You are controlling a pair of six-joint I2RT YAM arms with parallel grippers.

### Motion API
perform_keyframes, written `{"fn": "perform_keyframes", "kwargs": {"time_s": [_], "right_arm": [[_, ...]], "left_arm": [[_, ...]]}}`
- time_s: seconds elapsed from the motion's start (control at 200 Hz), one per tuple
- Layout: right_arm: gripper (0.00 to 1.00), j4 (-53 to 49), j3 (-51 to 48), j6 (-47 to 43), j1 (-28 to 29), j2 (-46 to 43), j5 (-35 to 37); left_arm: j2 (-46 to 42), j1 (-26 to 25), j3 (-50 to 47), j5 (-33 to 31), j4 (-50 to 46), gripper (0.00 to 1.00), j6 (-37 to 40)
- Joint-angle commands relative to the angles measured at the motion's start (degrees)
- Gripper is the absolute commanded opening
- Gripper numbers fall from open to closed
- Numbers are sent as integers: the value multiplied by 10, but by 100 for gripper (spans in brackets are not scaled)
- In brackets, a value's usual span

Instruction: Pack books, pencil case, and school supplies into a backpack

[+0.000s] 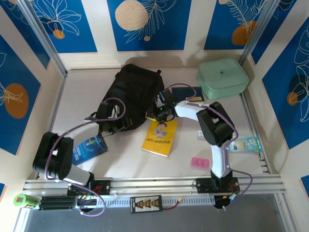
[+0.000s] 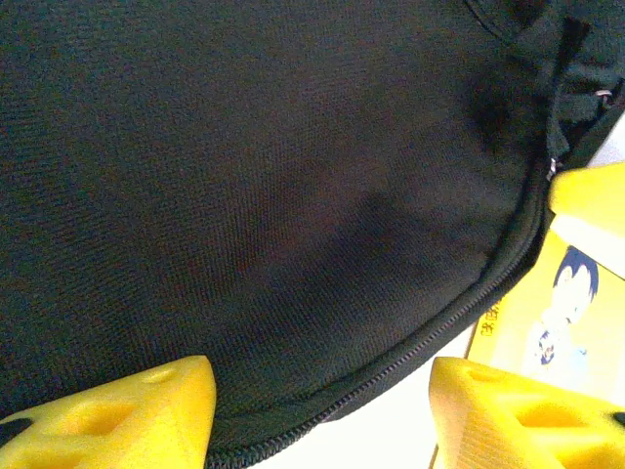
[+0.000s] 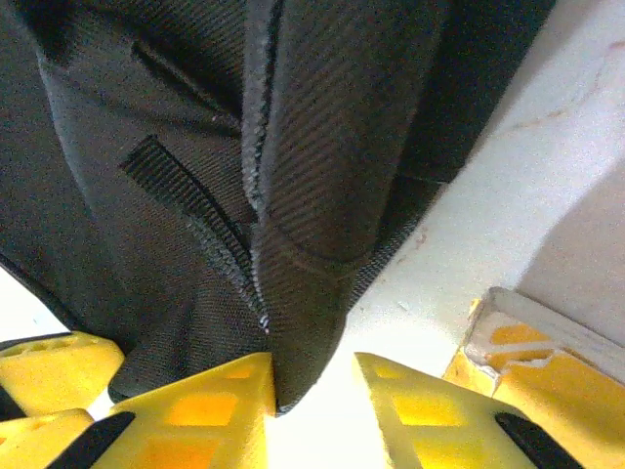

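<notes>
Yellow fingertips of the left gripper [image 2: 322,410] fill the bottom of its wrist view. They stand well apart, with the zipped lower edge of the black backpack [image 2: 244,195] running across the gap. Nothing looks pinched.

Seen from above, the backpack [image 1: 133,92] lies in the middle of the pale table [image 1: 125,159], and both arms reach in to its near edge. The left gripper [image 1: 113,126] is at its lower left and the right gripper [image 1: 159,110] at its lower right.

On the right wrist view, the right gripper [image 3: 312,391] is nearly closed. A hanging fold of the backpack [image 3: 322,147] dips between its fingers and touches one of them. I cannot tell whether the fold is truly clamped.

Just beside the bag's near right corner lies the yellow paperback [image 1: 161,137] with its cartoon cover. The blue book [image 1: 89,149] sits near the left arm. The thin navy book [image 1: 186,93] rests beside the mint green case [image 1: 222,78] at the far right. The pink block [image 1: 199,162] and the clear packet [image 1: 246,144] lie on the table's near right side.
</notes>
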Motion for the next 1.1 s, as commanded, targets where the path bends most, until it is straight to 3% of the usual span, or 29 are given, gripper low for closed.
{"fn": "perform_keyframes", "kwargs": {"time_s": [0.0, 0.14, 0.35, 0.455, 0.57, 0.77, 0.925, 1.095], "right_arm": [[19, -24, 1, 7, 8, 13, 23], [5, -18, -1, 20, 22, 10, 47], [3, 62, -93, 64, 35, -31, 25], [4, 80, -117, 65, 48, -68, 12], [11, 99, -140, 52, 46, -112, 31], [35, 108, -150, 44, 14, -153, 16], [43, 128, -168, 57, -7, -177, 9], [47, 123, -182, 65, -19, -194, 16]], "left_arm": [[-1, -20, -24, 4, -32, 61, -6], [-9, -23, -36, -14, -50, 58, -9], [-64, -23, -52, -58, -106, 57, 24], [-105, -23, -38, -51, -119, 58, 39], [-130, -22, -23, -28, -100, 59, 36], [-115, -28, 22, 22, -49, 59, 12], [-66, -47, 61, 25, -12, 59, -32], [18, -77, 114, 12, 7, 51, -88]]}}
